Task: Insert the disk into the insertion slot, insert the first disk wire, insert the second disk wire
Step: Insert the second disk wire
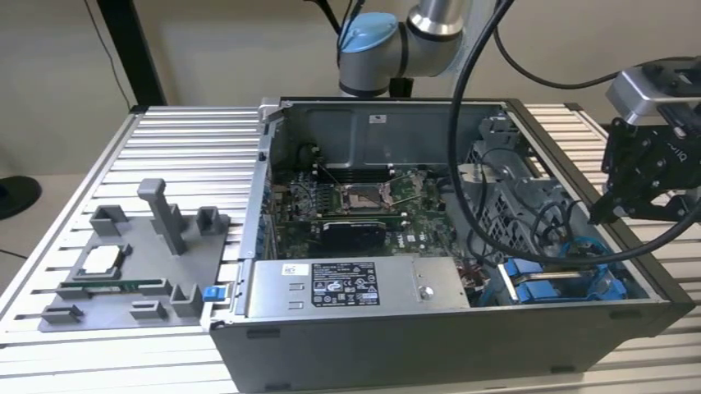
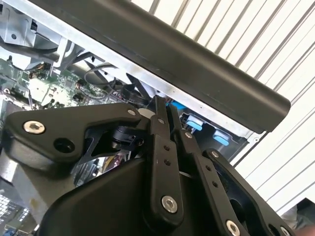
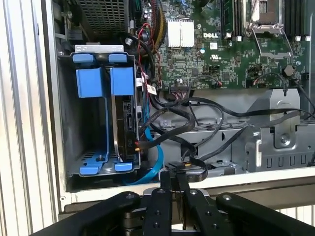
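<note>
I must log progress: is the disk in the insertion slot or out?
In. In the first wrist view the disk stands inside the insertion slot, its blue frame within the grey metal walls.

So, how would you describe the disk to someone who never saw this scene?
Find the open computer case and, in its corner at the exterior view's right, the grey drive bay. The disk stands on edge in the blue frame next to the cables; the neighbouring blue frame looks empty.

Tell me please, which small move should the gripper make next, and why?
Probably keep the gripper shut and ease the black cable toward the disk. The disk already sits in the insertion slot, and the gripper, now shut, holds that cable.
</note>
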